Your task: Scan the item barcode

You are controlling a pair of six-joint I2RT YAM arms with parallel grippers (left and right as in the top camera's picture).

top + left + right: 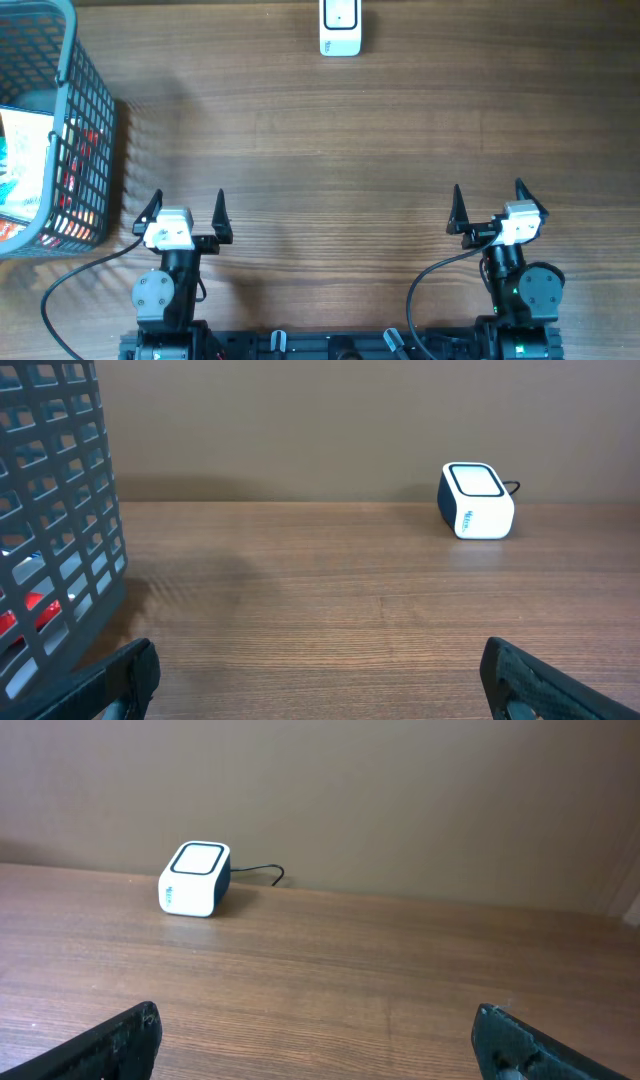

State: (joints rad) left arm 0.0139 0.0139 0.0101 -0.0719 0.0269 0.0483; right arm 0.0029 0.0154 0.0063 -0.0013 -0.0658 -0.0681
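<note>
A white barcode scanner sits at the table's far edge, also seen in the left wrist view as the scanner and in the right wrist view as the scanner. Packaged items lie inside a grey mesh basket at the far left; no barcode shows. My left gripper is open near the front edge, right of the basket, nothing between its fingers. My right gripper is open at the front right, likewise empty. Both are far from the scanner.
The basket wall stands close on the left of my left gripper. Bare wooden table lies between the grippers and the scanner. My right gripper hovers over bare wood. A cable runs behind the scanner.
</note>
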